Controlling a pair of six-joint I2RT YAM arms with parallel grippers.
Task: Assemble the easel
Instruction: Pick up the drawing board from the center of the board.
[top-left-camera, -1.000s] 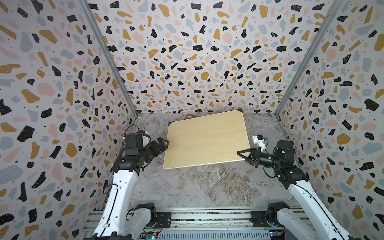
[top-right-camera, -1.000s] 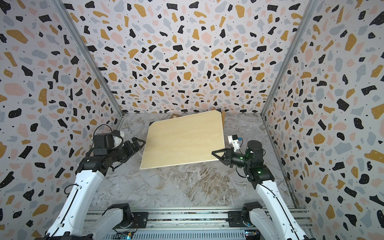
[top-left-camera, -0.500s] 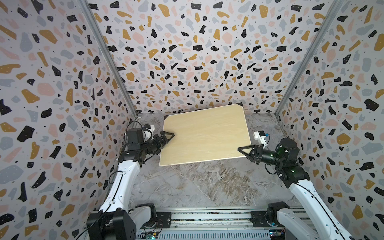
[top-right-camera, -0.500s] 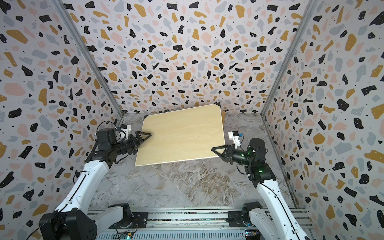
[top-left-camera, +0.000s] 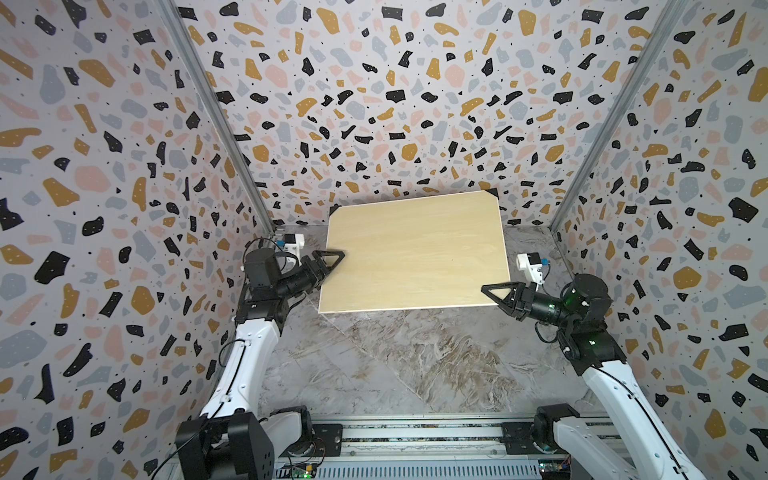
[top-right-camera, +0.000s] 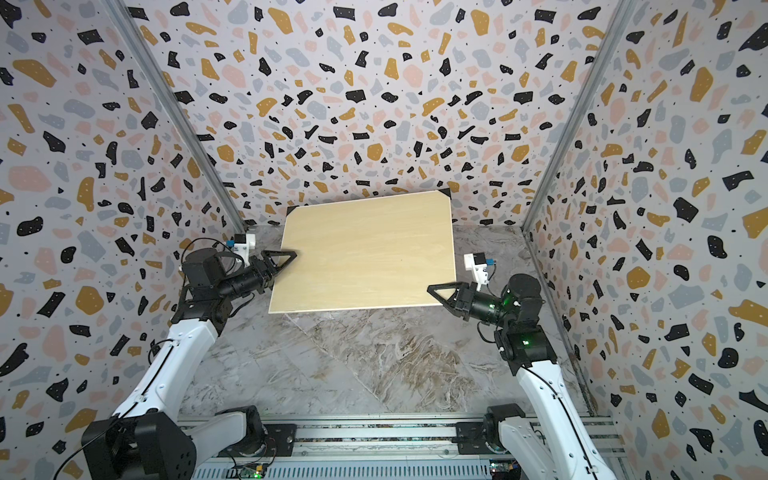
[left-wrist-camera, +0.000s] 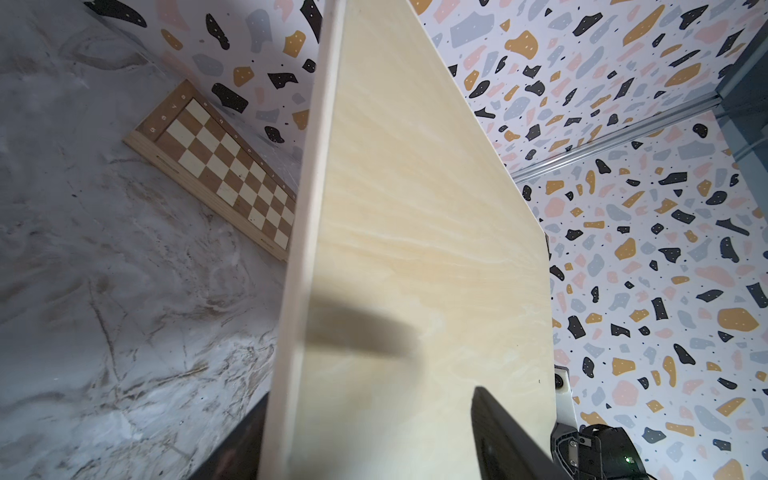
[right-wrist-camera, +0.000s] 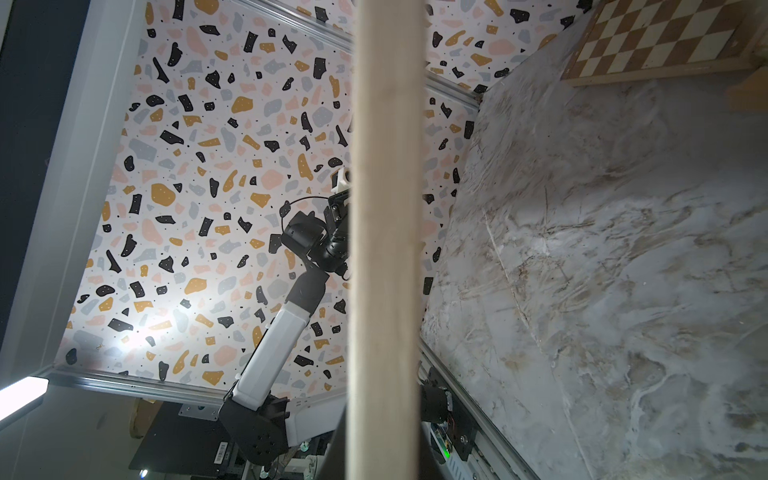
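The easel (right-wrist-camera: 748, 93) shows only a blurred brown edge.

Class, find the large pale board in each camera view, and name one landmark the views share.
In a top view: pale board, centre.
In a top view: board, again centre.
Left wrist: board, broad face across the middle.
Right wrist: board, edge-on strip down the middle.
Shared landmark: marble table.
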